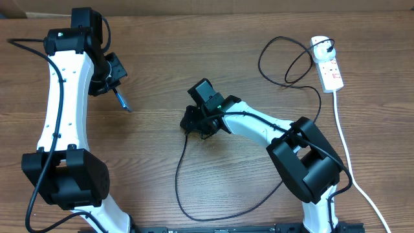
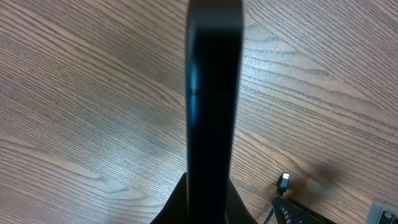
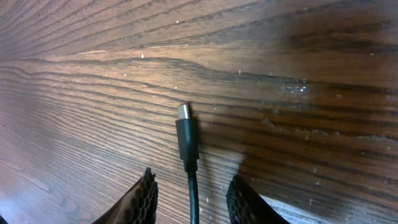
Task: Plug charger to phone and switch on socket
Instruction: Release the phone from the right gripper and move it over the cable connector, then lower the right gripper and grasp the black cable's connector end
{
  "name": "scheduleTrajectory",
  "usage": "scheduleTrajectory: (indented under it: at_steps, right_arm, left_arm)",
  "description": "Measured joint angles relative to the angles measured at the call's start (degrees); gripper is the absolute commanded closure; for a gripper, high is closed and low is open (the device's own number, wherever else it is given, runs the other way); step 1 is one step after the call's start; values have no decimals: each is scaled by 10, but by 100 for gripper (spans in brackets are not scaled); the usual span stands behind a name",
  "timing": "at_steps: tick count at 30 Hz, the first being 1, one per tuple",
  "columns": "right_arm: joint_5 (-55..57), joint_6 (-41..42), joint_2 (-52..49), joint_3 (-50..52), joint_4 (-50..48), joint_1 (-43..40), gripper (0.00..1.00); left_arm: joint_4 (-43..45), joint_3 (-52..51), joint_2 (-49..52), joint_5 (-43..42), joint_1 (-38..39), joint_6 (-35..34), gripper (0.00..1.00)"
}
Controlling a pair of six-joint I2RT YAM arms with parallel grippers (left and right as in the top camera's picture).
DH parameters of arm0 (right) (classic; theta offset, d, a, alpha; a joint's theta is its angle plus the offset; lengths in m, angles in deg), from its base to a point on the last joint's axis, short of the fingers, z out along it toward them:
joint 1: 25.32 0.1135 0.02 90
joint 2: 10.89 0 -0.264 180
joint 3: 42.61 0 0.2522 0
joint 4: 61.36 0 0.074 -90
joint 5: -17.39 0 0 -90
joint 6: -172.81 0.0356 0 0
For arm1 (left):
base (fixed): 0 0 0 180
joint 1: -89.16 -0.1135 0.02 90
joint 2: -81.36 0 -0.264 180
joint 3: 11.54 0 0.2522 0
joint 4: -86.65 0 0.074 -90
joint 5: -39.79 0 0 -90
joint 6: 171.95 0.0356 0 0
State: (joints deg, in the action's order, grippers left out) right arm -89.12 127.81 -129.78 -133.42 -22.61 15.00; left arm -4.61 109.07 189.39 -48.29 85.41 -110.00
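Overhead, the phone is being held edge-on in the closed left gripper, well apart from the socket. From the left wrist, only its slim dark edge is being shown. From the right wrist, the charger is being straddled by the right gripper, whose fingers are parted and not touching it. The cable is being judged light and limp, best taken just behind its stiff connector.

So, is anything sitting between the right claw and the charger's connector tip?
Nothing visible. The connector tip lies bare on the table, and its cable runs between the right claw's two fingers, which stand apart on either side without touching it.
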Motion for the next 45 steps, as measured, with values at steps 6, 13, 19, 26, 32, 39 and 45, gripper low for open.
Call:
scheduleTrajectory:
  at_steps: [6, 13, 19, 26, 32, 39, 45]
  right_arm:
    - [-4, 0, -7, 0, -4, 3, 66]
    - [-15, 0, -14, -1, -13, 3, 71]
    - [-17, 0, -16, -1, -14, 3, 76]
    - [-15, -5, -17, -1, -19, 3, 81]
    - [-15, -11, -19, -1, -29, 3, 81]
    - [-14, -20, -19, -1, -30, 3, 88]
    - [-11, -26, -22, -1, -34, 3, 91]
  left_arm:
    - [0, 0, 0, 0, 0, 0, 96]
    - [0, 0, 0, -6, 0, 0, 96]
    - [2, 0, 0, -11, 0, 0, 96]
    - [4, 0, 0, -11, 0, 0, 96]
    - [5, 0, 0, -11, 0, 0, 96]
    - [11, 0, 0, -13, 0, 0, 96]
    - [12, 0, 0, -26, 0, 8, 96]
